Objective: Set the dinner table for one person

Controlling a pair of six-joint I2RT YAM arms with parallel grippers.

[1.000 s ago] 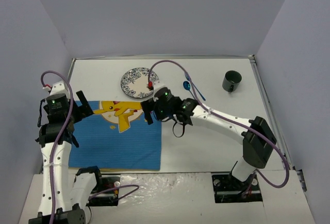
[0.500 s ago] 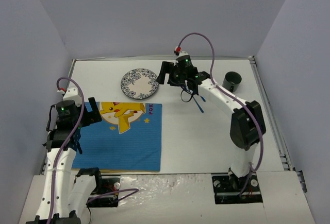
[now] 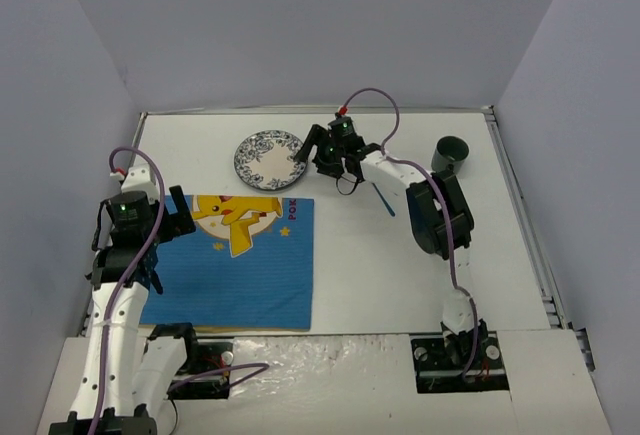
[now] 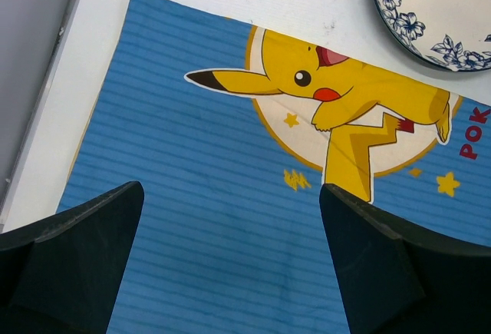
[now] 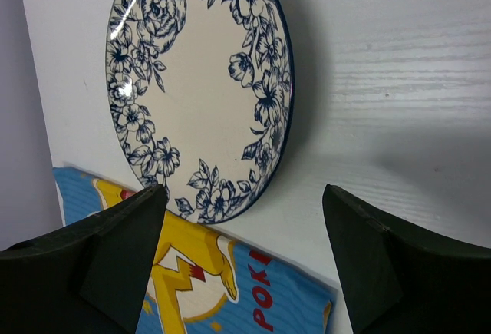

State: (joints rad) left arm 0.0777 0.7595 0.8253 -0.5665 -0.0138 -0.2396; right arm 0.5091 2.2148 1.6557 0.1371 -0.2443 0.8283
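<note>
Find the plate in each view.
Top external: plate at the far side, left of centre, just beyond the placemat.
Left wrist: plate cut off at the top-right corner.
Right wrist: plate upper centre-left.
Shared landmark: the placemat's yellow figure.

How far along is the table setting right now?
Early on. Done: the blue placemat lies flat on the dinner table. In hand: the right gripper, open, is at the edge of the flowered plate, on bare table just beyond the mat; nothing gripped. The left gripper hangs open over the mat. Left: plate onto the mat, then the blue spoon and dark mug, both off to the right.
</note>
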